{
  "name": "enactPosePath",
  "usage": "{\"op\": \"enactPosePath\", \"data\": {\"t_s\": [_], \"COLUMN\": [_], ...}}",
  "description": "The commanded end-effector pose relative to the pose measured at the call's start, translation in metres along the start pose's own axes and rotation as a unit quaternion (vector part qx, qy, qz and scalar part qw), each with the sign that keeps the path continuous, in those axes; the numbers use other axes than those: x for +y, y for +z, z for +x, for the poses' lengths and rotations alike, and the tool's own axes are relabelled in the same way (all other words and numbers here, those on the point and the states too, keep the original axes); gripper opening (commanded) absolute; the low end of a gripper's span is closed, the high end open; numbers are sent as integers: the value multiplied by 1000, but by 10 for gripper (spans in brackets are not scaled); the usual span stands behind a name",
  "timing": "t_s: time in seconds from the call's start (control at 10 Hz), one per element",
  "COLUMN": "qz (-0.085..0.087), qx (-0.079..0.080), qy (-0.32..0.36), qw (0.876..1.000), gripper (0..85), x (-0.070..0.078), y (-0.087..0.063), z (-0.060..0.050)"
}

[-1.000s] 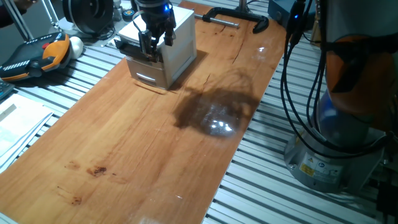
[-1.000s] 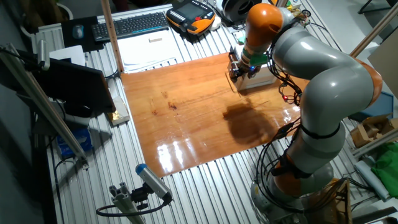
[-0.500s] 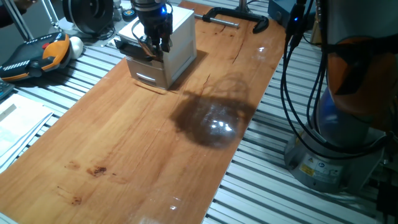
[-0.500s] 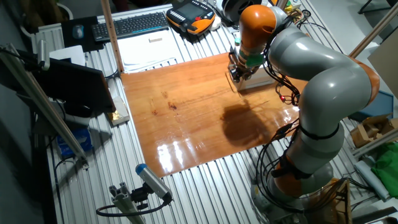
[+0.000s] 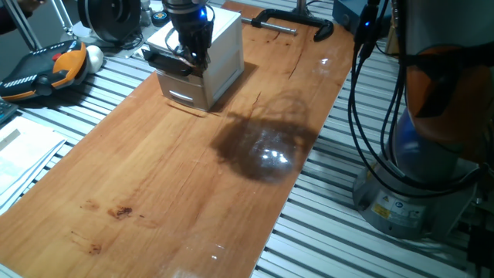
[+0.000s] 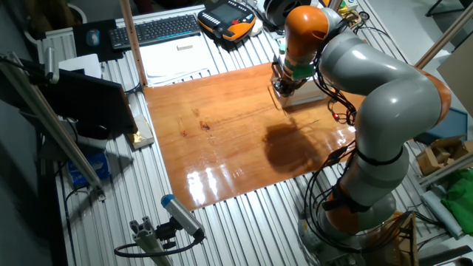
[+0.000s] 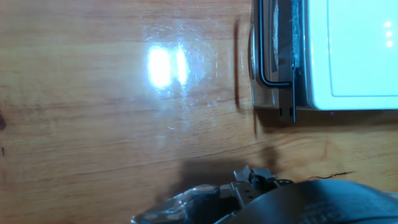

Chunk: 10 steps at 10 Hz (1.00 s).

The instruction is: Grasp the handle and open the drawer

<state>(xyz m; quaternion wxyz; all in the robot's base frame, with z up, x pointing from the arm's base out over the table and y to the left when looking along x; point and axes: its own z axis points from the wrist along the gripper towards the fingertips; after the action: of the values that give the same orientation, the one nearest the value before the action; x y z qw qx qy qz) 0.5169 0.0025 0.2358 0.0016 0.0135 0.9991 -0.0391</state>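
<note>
A small white cabinet (image 5: 222, 55) stands at the far left of the wooden board; it also shows in the other fixed view (image 6: 312, 92) and the hand view (image 7: 354, 56). Its upper drawer (image 5: 162, 55) is a shallow white tray with a dark front and sticks out a little (image 7: 283, 59). The dark bar handle (image 7: 254, 56) spans that front. My gripper (image 5: 191, 59) points down at the drawer front, fingers close together beside the handle's end; it also shows in the other fixed view (image 6: 279, 86). The hand view shows the fingers.
The lower drawer has a pale silvery handle (image 5: 181, 96). An orange and black pendant (image 5: 46, 69) lies left of the cabinet. A black clamp (image 5: 297, 27) sits behind it. Papers (image 5: 23, 154) lie at the left edge. Thick cables (image 5: 370, 116) hang at the right by the robot base.
The fingers stood spread over the drawer front one second ago; they have drawn together beside the handle's end. The hand has barely moved.
</note>
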Motion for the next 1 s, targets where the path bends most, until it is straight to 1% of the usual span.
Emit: {"op": "enactPosePath", "data": {"t_s": [0.0,0.1,0.4,0.6,0.7,0.8,0.9], "qz": [2,5,4,5,15,14,12], "qx": [0,-1,-8,-11,-13,-14,-23], "qy": [1,1,-3,-10,-11,-9,-9], "qw": [1000,1000,1000,1000,1000,1000,1000], "gripper": [7,7,7,7,7,7,7], "x": [0,-1,-2,2,4,4,2], "y": [1,2,9,7,6,7,7], "z": [-1,-2,-9,-9,-10,-11,-11]}}
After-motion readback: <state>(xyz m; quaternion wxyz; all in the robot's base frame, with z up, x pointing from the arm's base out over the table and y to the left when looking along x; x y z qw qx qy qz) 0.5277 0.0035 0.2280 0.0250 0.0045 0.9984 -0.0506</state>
